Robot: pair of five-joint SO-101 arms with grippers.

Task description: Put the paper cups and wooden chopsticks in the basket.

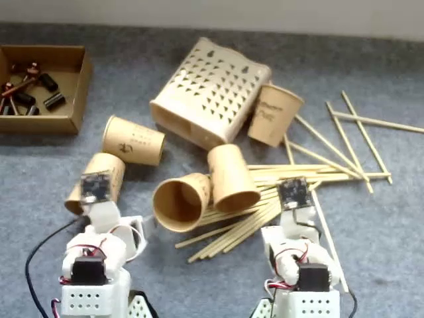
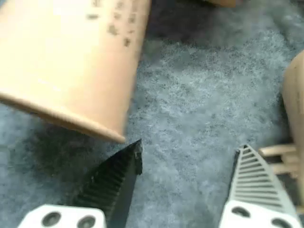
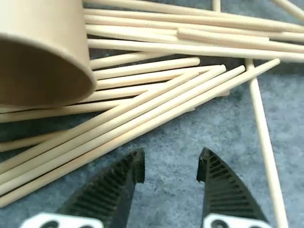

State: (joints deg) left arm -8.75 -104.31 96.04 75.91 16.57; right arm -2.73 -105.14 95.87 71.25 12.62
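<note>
Two grippers, both empty, and nothing yet in the basket. The left gripper (image 2: 190, 148) stands wide open over the grey cloth (image 2: 199, 95), and a paper cup (image 2: 71, 61) lies on its side just beyond one jaw tip, rim toward the claw. The right gripper (image 3: 171, 154) is parted moderately, just short of the chopstick bundle (image 3: 156, 95). The bundle's long axis runs obliquely, closer to the jaws' closing line than square to it. In my judgement the right arm is the nearer to the sticks, and the wrist would need turning before a clean pinch. Three more cups (image 1: 232, 177) lie on the arms' side of the basket (image 1: 209, 93), which sits tipped over. A further cup (image 1: 273, 114) leans against the basket's flank, with loose chopsticks (image 1: 351, 136) scattered beyond it.
</note>
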